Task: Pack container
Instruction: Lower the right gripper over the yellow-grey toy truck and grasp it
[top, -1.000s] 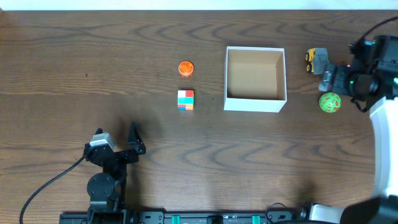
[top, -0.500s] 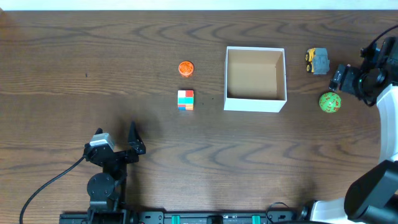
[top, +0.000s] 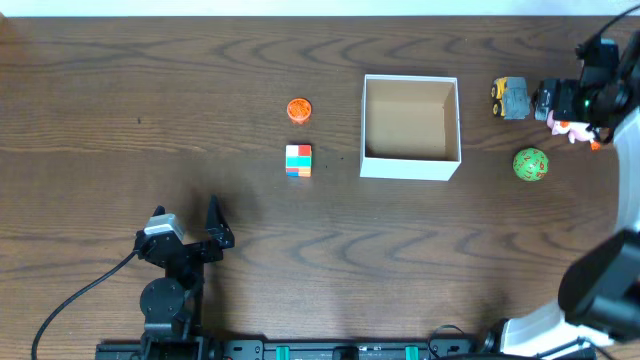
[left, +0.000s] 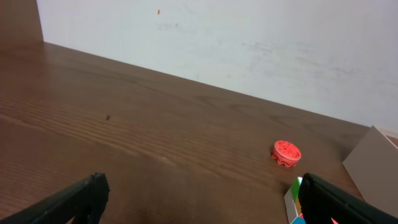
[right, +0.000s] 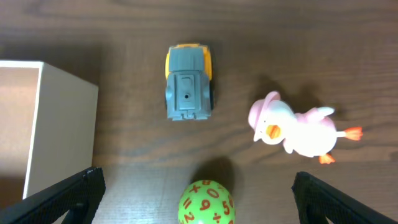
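The container (top: 410, 168), a square open box with white walls and a brown inside, stands right of centre and looks empty; its corner shows in the right wrist view (right: 62, 118). A grey and yellow toy truck (top: 510, 97) (right: 188, 81), a pink duck (top: 572, 130) (right: 292, 127) and a green number ball (top: 530, 164) (right: 206, 202) lie to its right. My right gripper (top: 565, 105) (right: 199, 182) is open and empty above these toys. My left gripper (top: 190, 228) (left: 202, 190) is open and empty at the front left.
An orange disc (top: 298, 108) (left: 286, 153) and a multicoloured cube (top: 298, 160) (left: 293, 202) lie left of the container. The table's far edge meets a white wall (left: 249, 37).
My right gripper has moved from beside the green ball toward the far right, which uncovers the pink duck. The left arm and the toys have not moved.
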